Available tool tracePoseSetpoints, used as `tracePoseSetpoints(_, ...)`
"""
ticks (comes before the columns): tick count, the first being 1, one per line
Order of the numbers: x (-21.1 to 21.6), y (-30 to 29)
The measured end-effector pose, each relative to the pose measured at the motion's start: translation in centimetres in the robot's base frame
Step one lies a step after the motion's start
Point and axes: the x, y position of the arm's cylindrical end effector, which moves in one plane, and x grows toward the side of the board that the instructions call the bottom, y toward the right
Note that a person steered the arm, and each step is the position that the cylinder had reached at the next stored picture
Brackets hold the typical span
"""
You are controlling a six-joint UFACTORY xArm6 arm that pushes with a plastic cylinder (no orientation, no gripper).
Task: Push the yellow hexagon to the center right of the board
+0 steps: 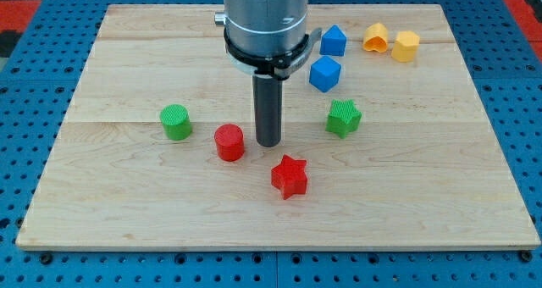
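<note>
The yellow hexagon (pixel 406 46) sits near the view's top right of the wooden board (pixel 127 195), right beside a yellow arch-shaped block (pixel 375 38). My tip (pixel 268 142) rests near the board's middle, just right of the red cylinder (pixel 229 142) and above the red star (pixel 290 176). The tip is far to the left of and below the yellow hexagon, touching no block that I can make out.
A blue house-shaped block (pixel 334 41) and a blue hexagon-like block (pixel 324 73) lie between the rod and the yellow blocks. A green star-like block (pixel 343 118) sits right of the tip. A green cylinder (pixel 176 122) sits at the left.
</note>
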Motion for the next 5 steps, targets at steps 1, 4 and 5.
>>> tracePoseSetpoints(1, -3.5, 1.5)
tracePoseSetpoints(4, -24.6, 6.8)
tracePoseSetpoints(5, -25.7, 14.7)
